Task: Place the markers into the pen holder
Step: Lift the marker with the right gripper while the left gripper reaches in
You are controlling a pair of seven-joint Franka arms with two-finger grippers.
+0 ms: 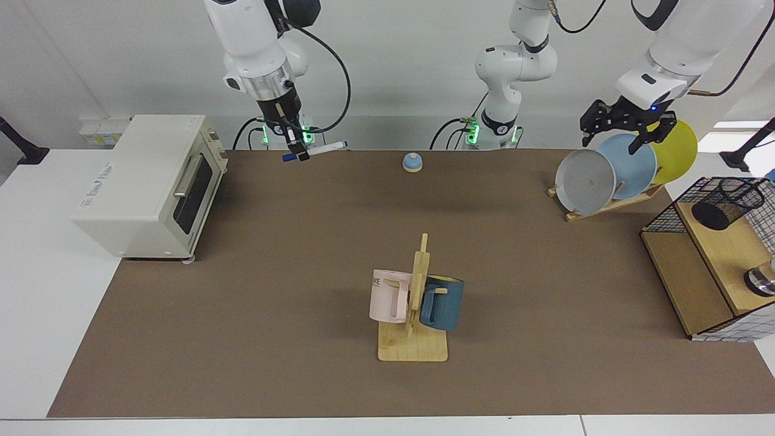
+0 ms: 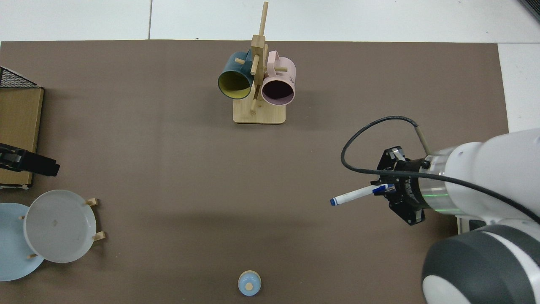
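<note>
My right gripper [image 1: 296, 149] hangs high over the mat beside the toaster oven, shut on the blue-capped end of the white marker [image 1: 325, 146]. The marker sticks out sideways, roughly level. From above, the same marker [image 2: 353, 196] points away from the right gripper [image 2: 383, 189], well above the brown mat. The black mesh pen holder [image 1: 728, 202] rests on the upper wooden shelf of the wire rack at the far right, out of the top view. My left gripper [image 1: 623, 132] waits open above the plates, seen from above as the left gripper [image 2: 29, 163].
A wooden mug tree [image 1: 415, 315] with a pink and a dark blue mug stands mid-table. A white toaster oven [image 1: 148, 181] sits at the left, a plate rack [image 1: 611, 166] with three plates at the back right, and a small blue bell [image 1: 412, 161] at the back.
</note>
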